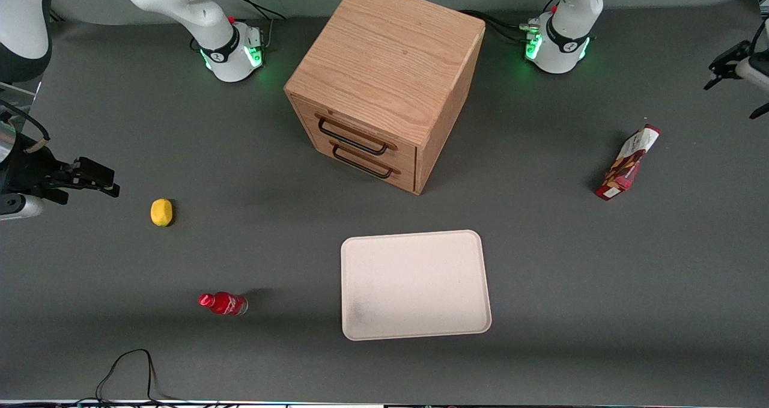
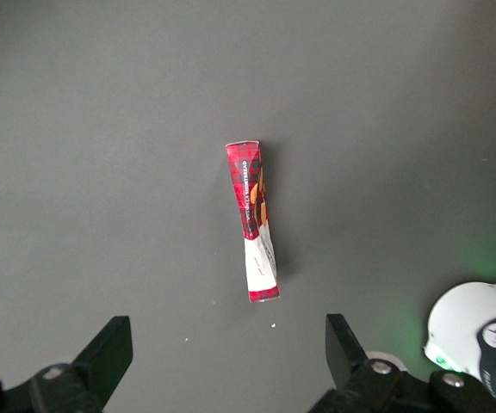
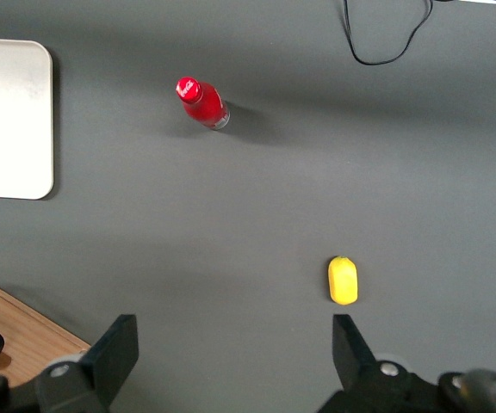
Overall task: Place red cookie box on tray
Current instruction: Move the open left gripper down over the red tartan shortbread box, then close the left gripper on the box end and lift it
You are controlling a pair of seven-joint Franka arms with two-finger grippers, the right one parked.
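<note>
Nearest the front camera lies a thin black cable [image 1: 129, 369] looped on the dark grey matte table [image 1: 601, 288]. Farther in sits the large, flat cream-white tray [image 1: 414, 285], smooth, round-cornered, low-rimmed and bare. Toward the parked arm's end stand a small glossy red bottle [image 1: 223, 303] and a rounded yellow lemon-like fruit [image 1: 161, 212]. Farther from the camera than the tray is an oak-grained wooden cabinet [image 1: 384, 83] with two black wire-handled drawers. The long slim red cookie box [image 1: 628, 162], printed card with a white end, lies flat toward the working arm's end, well apart from the tray. The left arm's hand [image 1: 730, 65] hangs high at the picture's edge, above and apart from the box.

In the left wrist view the hand [image 2: 229, 361] is spread wide and holds nothing; the box [image 2: 254, 219] lies lengthwise between its black fingers [image 2: 106, 353], far below.

I judge this the approach step: next comes a descent, closing across the carton's narrow width.

The right wrist view shows bottle, fruit and a tray corner.
</note>
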